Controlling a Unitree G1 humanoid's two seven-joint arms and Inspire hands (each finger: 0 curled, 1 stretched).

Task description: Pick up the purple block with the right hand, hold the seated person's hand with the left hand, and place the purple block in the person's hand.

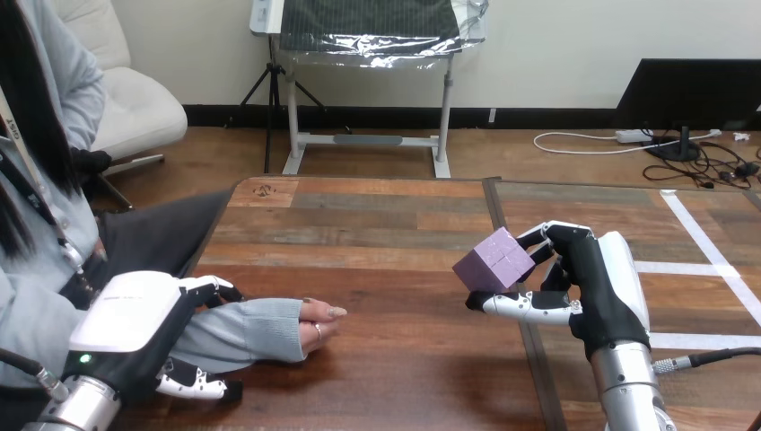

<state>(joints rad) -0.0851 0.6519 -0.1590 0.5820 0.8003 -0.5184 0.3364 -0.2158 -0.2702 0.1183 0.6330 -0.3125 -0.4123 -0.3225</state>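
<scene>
Right hand pinches purple block between thumb and fingers; block is tilted, above tabletop, right of centre. Left hand is open around the person's forearm. The person's hand rests on tabletop, apart from block.

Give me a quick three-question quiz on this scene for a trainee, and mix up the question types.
1. True or false: the purple block already lies in the person's hand.
2. Multiple choice: the robot's left hand is open around (A) the purple block, (B) the person's sleeved forearm, (C) nothing.
3. Fill in: the purple block is held off the table by the robot's ____ hand.

Key: 1 false, the person's hand rests on the table with nothing in it; 2 B; 3 right, the right hand grips it.
</scene>
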